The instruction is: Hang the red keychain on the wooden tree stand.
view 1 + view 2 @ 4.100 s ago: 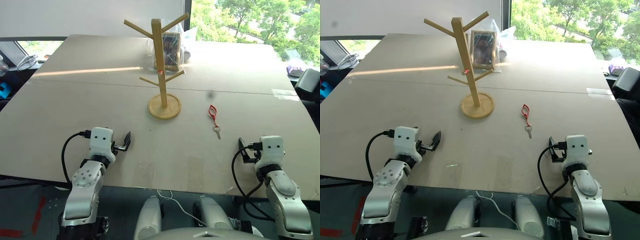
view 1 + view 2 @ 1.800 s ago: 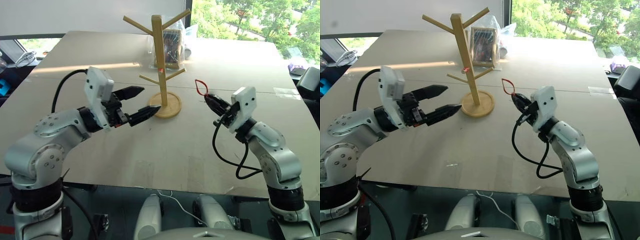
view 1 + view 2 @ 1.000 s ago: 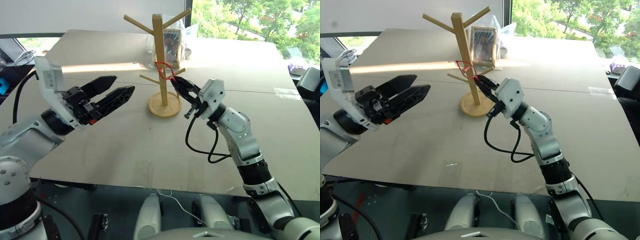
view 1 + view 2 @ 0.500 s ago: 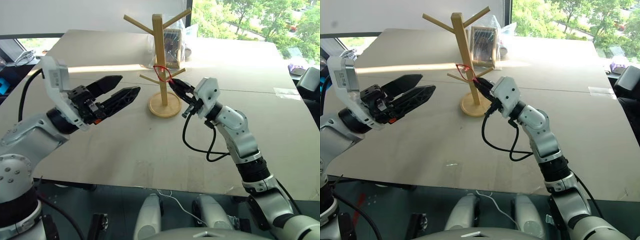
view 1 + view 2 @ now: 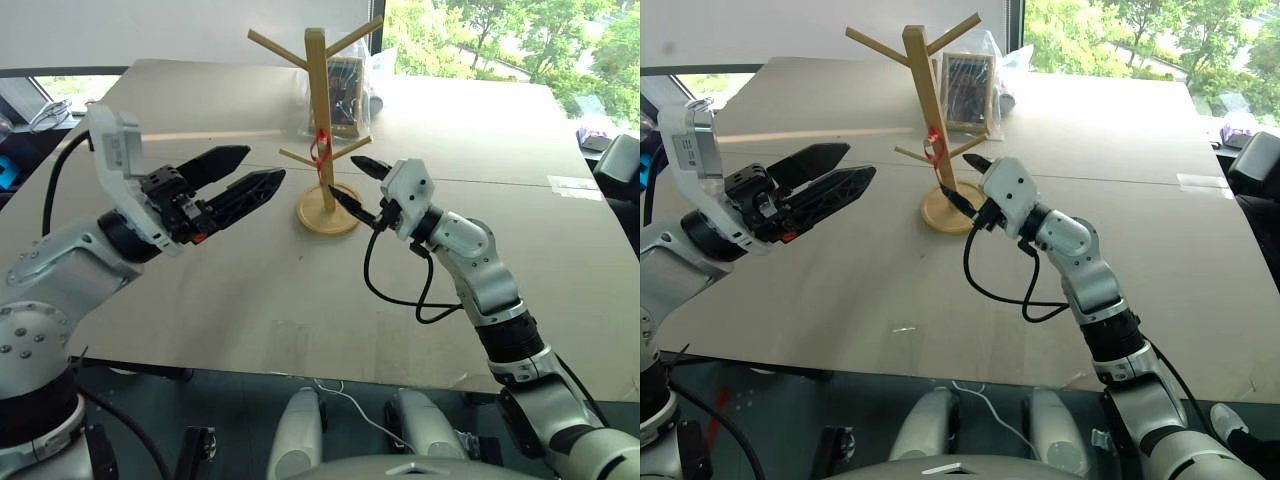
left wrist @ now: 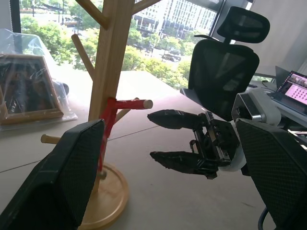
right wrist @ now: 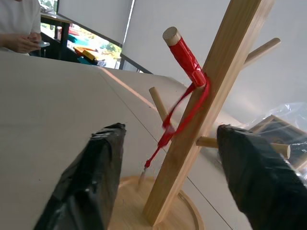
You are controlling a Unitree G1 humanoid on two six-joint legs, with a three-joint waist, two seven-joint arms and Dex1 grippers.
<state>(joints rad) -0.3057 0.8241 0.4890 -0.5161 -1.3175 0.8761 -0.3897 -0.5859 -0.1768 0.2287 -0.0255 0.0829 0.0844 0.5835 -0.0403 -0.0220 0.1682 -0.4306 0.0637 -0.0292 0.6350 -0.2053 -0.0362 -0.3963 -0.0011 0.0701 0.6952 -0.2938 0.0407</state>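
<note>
The big brown table (image 5: 300,290) holds everything; the wooden tree stand (image 5: 322,120) is upright near its middle, on a round base; a picture frame in a clear bag (image 5: 345,95) sits behind it; the left gripper (image 5: 262,170) hangs over the table to the stand's left, its black fingers spread apart and holding nothing; the right gripper (image 5: 352,180) is just beside the stand, fingers spread wide and empty; the red keychain (image 7: 184,112) hangs from a low red-wrapped peg by the post, its small key (image 7: 142,178) dangling above the base.
</note>
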